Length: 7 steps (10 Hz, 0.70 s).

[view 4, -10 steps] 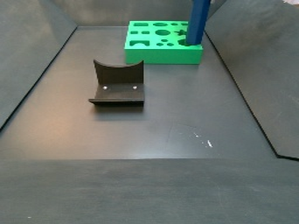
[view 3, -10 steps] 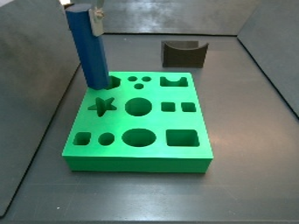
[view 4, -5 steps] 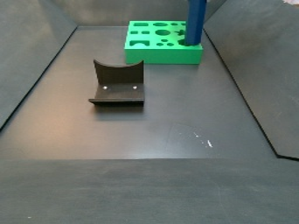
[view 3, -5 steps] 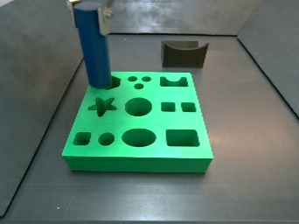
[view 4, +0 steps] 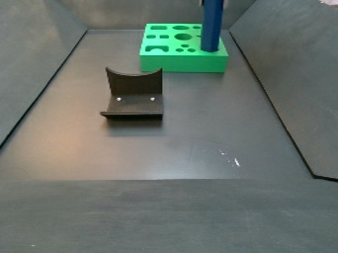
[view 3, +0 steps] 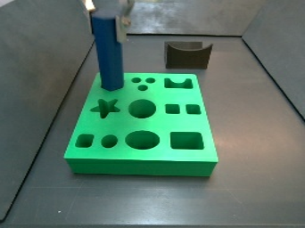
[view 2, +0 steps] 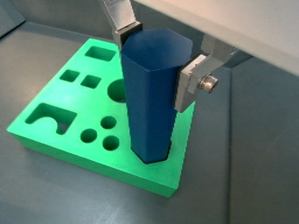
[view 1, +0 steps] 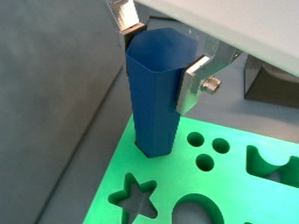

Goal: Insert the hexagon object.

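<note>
The hexagon object (view 3: 110, 53), a long blue faceted bar, stands upright with its lower end on the far left corner of the green board (view 3: 143, 156). The bar hides the hole beneath it. My gripper (view 1: 159, 59) is shut on the bar's upper part, with one silver finger (view 1: 193, 80) flat on each side; this shows in both wrist views (view 2: 158, 57). In a side view only its lower edge (view 3: 105, 7) shows, at the picture's top. The bar (view 4: 211, 25) and board (view 4: 165, 61) also show in a side view.
The board has star, round, square and notched holes across its top (view 2: 70, 131). The dark fixture (view 3: 188, 53) with a curved notch stands on the floor behind the board (view 4: 132, 94). Grey walls ring the floor.
The bar leaned with its top to the left before; it now stands upright. The gripper has shifted right above the board's corner, still shut on the bar.
</note>
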{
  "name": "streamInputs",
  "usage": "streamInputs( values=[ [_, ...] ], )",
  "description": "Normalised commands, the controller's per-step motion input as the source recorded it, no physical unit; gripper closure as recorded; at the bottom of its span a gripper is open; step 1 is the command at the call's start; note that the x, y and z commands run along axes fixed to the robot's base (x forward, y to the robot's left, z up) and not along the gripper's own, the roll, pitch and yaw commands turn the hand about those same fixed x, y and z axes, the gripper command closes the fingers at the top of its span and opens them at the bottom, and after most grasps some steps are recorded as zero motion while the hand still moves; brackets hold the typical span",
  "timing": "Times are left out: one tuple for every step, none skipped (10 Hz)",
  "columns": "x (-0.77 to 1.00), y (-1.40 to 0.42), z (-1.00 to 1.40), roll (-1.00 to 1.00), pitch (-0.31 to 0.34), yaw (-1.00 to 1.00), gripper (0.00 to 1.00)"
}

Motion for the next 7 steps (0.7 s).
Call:
streamInputs(
  values=[
    [0.00,0.00,-0.57,0.09,-0.193,0.00,1.00],
    [0.00,-0.04,-0.59,0.21,-0.111,0.00,1.00],
    [0.00,-0.08,-0.53,0.23,-0.031,0.00,1.00],
    [0.00,-0.09,-0.47,0.23,0.000,0.00,1.00],
    [0.00,-0.03,-0.19,0.03,-0.044,0.00,1.00],
    [0.00,0.00,0.00,-0.03,0.000,0.00,1.00],
    [0.00,0.00,0.00,0.00,0.000,0.00,1.00]
  ],
)
